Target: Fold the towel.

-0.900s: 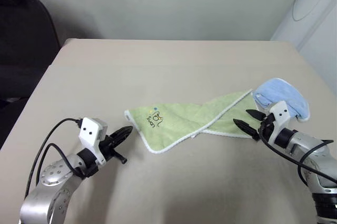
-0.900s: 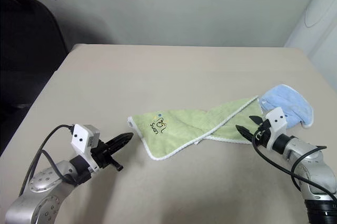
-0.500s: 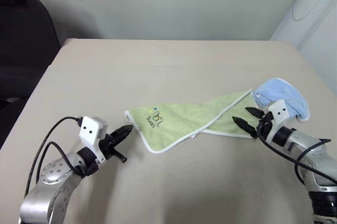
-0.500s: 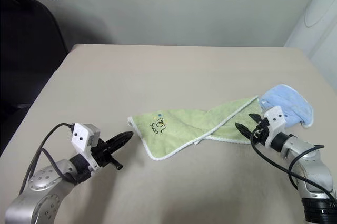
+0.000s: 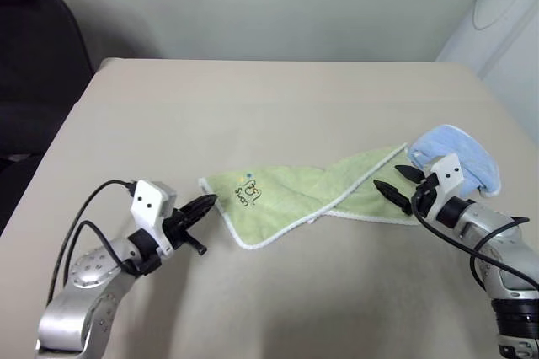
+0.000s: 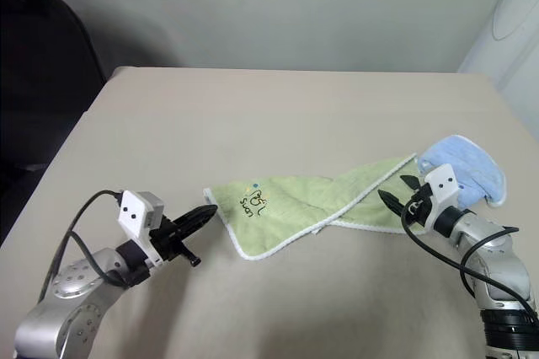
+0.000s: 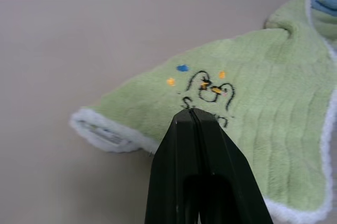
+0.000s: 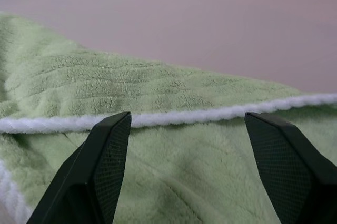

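Beside the beige table (image 5: 253,98) stands a black chair (image 5: 34,47).

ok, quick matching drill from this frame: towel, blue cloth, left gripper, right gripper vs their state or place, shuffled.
Things:
1. towel
2. light blue cloth
3. left gripper
4. right gripper

States:
A. fingers open, at the towel's end near the blue cloth
B. bunched, by the table's right edge
C. fingers shut, tip by the logo end's corner
D. lying twisted across the table, logo up

Pairs: 1-D, 2-B, 3-C, 4-A
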Robot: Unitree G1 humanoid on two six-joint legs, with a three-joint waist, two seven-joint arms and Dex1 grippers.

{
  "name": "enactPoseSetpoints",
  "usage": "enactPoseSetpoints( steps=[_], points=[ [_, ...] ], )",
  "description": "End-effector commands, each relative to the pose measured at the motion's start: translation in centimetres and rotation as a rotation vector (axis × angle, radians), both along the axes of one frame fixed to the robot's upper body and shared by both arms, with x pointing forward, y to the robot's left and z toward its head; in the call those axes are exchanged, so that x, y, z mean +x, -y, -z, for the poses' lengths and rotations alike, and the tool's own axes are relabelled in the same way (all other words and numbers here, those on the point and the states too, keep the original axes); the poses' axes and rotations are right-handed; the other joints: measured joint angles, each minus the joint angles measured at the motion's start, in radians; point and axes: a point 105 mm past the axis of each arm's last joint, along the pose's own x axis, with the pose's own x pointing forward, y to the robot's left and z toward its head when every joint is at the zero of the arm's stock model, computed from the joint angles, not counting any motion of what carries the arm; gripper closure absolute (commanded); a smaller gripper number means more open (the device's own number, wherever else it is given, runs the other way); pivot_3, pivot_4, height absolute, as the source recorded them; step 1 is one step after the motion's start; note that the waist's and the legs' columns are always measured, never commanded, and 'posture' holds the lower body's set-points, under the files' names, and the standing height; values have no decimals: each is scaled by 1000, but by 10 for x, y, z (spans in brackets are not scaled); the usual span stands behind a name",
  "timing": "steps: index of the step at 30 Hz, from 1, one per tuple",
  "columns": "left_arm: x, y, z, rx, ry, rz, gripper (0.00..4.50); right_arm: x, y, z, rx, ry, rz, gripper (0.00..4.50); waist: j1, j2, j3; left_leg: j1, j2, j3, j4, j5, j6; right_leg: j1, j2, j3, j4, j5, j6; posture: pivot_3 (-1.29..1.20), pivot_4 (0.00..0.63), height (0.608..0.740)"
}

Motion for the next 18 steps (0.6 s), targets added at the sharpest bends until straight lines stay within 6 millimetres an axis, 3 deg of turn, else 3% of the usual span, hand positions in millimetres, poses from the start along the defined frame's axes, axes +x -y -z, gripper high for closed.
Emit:
enactPoseSetpoints(
  steps=[1, 9, 13, 17, 18],
  points=[
    [-3, 6, -8, -2, 44, 19, 4500, 1, 4, -15, -26, 56, -9, 872, 0, 0, 0, 0, 0, 0, 0, 0, 0, 0, 0, 0, 0, 0, 0, 0, 150, 740],
    [-1, 12, -4, 15, 28, 68, 4500, 14, 14, -27, -125, 107, -23, 872, 0, 0, 0, 0, 0, 1, 0, 0, 0, 0, 0, 1, 1, 0, 0, 0, 150, 740],
    [8, 12, -3, 43, 37, 101, 4500, 36, 22, -29, -365, 152, -71, 872, 1, 1, 0, 0, 0, 2, 1, 0, 0, -1, 0, 2, 2, 0, 0, 0, 150, 740],
    [13, 17, -3, 54, 48, 140, 4500, 64, 32, -30, -677, 208, -129, 32, 1, 1, 0, 0, 0, 4, 1, 0, 1, -2, 0, 3, 9, 0, 0, 0, 150, 740],
    [13, 18, -2, 57, 49, 147, 4500, 71, 35, -31, -754, 221, -135, 32, 1, 1, 0, -1, 0, 5, 1, 0, 1, -4, 0, 5, 11, 0, 0, 0, 150, 740]
  ],
)
